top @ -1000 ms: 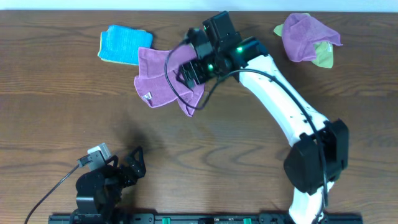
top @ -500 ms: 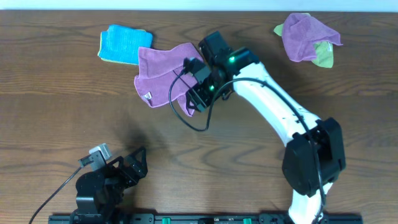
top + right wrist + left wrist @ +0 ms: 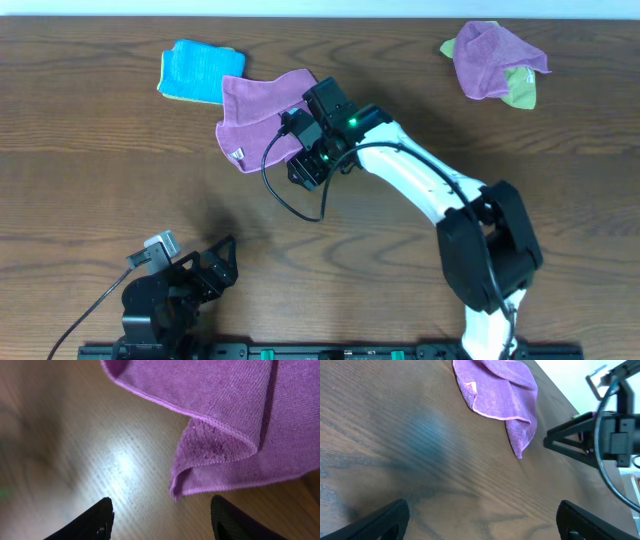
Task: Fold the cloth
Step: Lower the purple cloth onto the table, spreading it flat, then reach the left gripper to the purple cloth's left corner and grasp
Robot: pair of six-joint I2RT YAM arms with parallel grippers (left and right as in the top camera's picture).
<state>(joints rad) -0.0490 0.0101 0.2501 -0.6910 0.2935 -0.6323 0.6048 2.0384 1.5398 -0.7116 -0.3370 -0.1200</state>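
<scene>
The cloth [image 3: 255, 115] is a lilac towel lying rumpled at the back centre of the table, with a small white tag [image 3: 237, 155] at its near-left corner. My right gripper [image 3: 301, 170] hovers over its near-right corner. In the right wrist view that doubled-over corner [image 3: 215, 455] points down into the gap of the right gripper [image 3: 161, 505], which is open with nothing between its fingers. My left gripper [image 3: 220, 260] hovers at the near-left edge, wide open over bare wood [image 3: 484, 510]. From there the cloth [image 3: 500, 390] is seen ahead.
A folded turquoise cloth [image 3: 190, 70] lies just left of the towel, touching its edge. A purple cloth bunched with a lime-green one [image 3: 495, 65] sits at the back right. A black cable [image 3: 285, 200] loops from the right arm over the table.
My right gripper has come nearer and lower, down to the cloth's near-right corner, and its jaws have narrowed somewhat. The left arm has not moved.
</scene>
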